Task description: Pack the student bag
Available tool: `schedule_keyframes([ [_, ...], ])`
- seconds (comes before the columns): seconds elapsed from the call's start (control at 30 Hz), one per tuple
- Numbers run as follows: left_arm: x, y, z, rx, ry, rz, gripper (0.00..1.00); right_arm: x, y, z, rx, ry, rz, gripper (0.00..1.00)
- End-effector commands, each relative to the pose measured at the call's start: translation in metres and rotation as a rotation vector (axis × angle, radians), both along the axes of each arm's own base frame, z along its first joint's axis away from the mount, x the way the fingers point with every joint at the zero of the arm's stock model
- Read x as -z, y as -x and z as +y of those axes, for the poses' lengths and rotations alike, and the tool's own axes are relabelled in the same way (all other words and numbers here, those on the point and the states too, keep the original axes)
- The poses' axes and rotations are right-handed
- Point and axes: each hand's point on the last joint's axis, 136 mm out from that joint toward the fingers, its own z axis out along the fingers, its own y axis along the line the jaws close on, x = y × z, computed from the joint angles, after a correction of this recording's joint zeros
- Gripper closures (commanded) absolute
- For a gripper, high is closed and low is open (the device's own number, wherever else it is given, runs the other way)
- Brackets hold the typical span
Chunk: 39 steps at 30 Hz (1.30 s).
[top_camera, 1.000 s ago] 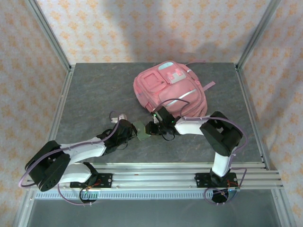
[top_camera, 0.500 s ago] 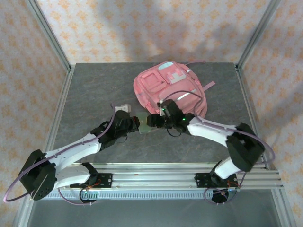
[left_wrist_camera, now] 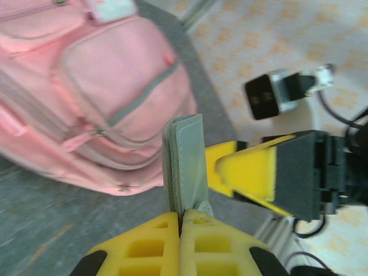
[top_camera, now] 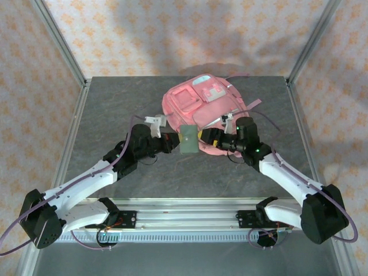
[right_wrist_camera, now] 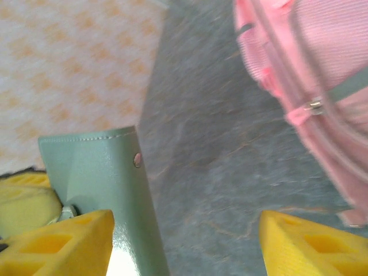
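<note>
The student bag (top_camera: 201,106) is a pink backpack lying flat at the back middle of the table; in the left wrist view the bag (left_wrist_camera: 98,92) fills the upper left. My left gripper (top_camera: 174,142) is shut on the lower edge of a pale green wallet (top_camera: 187,140), held upright just in front of the bag's near edge. The wallet (left_wrist_camera: 185,164) stands edge-on above my left gripper (left_wrist_camera: 181,217). My right gripper (top_camera: 209,137) is open just right of the wallet. Its fingers straddle bare table in the right wrist view, with the wallet (right_wrist_camera: 95,172) beside the left finger (right_wrist_camera: 60,244) and the bag (right_wrist_camera: 322,69) upper right.
The grey stone-look table (top_camera: 109,109) has open room to the left and near side of the bag. Metal frame posts (top_camera: 60,43) rise at the back corners, and an aluminium rail (top_camera: 190,215) runs along the near edge. Pink straps (top_camera: 253,104) trail off the bag's right side.
Both arms have reached farther from the near edge toward the bag. The right gripper has opened and let go of the wallet, which the left gripper has carried up to the bag's near edge.
</note>
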Motion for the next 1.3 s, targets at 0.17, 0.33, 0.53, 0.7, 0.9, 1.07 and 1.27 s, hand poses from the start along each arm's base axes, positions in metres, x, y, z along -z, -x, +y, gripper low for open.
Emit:
schedule_keyframes([
  [0.17, -0.057, 0.011, -0.025, 0.158, 0.195, -0.102, 1.0, -0.058, 0.04, 0.016, -0.229, -0.21, -0.115, 0.59],
  [0.33, -0.047, 0.0, -0.024, 0.12, 0.136, -0.083, 0.71, -0.064, 0.038, 0.01, -0.194, -0.193, -0.143, 1.0],
  [0.53, -0.025, -0.026, -0.018, 0.02, -0.026, -0.058, 0.43, -0.065, 0.014, -0.026, -0.016, -0.167, -0.133, 1.0],
  [0.7, 0.002, -0.057, -0.021, -0.045, -0.22, -0.051, 0.37, -0.055, -0.004, -0.076, 0.161, -0.144, -0.062, 1.0],
  [0.9, 0.036, -0.088, -0.057, -0.045, -0.504, -0.079, 0.35, -0.028, -0.015, -0.135, 0.353, -0.122, 0.036, 1.0],
  [1.07, 0.062, -0.107, -0.098, 0.003, -0.698, -0.124, 0.33, -0.014, -0.017, -0.182, 0.518, -0.13, 0.083, 1.0],
  [1.27, 0.1, -0.132, -0.131, 0.023, -0.914, -0.18, 0.31, 0.002, -0.015, -0.199, 0.572, -0.147, 0.123, 1.0],
])
